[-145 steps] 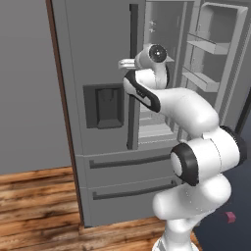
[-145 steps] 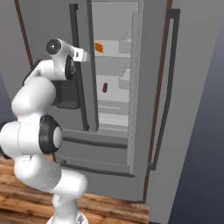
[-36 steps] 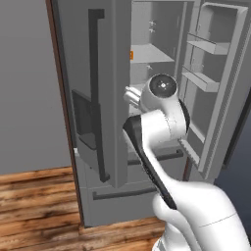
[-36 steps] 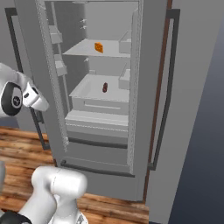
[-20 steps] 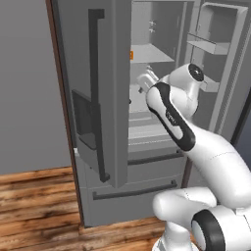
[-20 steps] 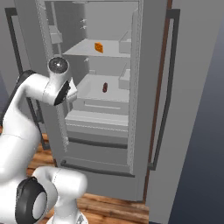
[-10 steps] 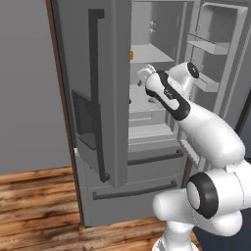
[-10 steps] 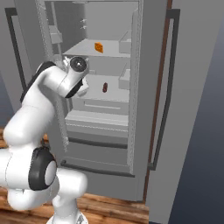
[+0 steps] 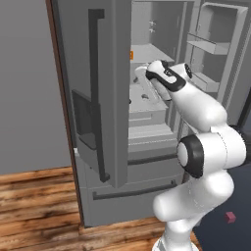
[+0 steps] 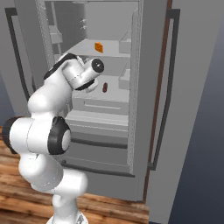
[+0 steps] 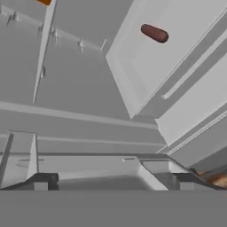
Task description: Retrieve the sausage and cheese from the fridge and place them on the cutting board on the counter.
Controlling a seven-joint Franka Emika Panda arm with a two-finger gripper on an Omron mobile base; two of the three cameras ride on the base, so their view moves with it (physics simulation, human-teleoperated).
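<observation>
A white robot arm reached into the open fridge (image 10: 144,52), a tall grey French-door unit standing on a wooden floor (image 9: 34,206). In the right base view, the gripper (image 10: 91,87) sat at the height of the middle shelf, close to the sausage (image 10: 105,87), a small dark reddish-brown cylinder lying on that pale grey shelf (image 10: 118,94). The cheese (image 10: 99,47), an orange wedge, rested on the shelf above, well apart from the hand. In the hand view, the two dark fingers (image 11: 44,181) were spread wide with nothing between them; the sausage lay ahead near the top of that view, on a pale shelf, not yet touched. A sliver of orange at the top edge was probably the cheese.

Judging from this, the task was at an early stage: the fridge doors stood open and the arm was lined up inside, but neither food had been picked up. Both items remained to be grasped, carried out and set on the cutting board on the counter. The sausage seemed the likelier first target.
</observation>
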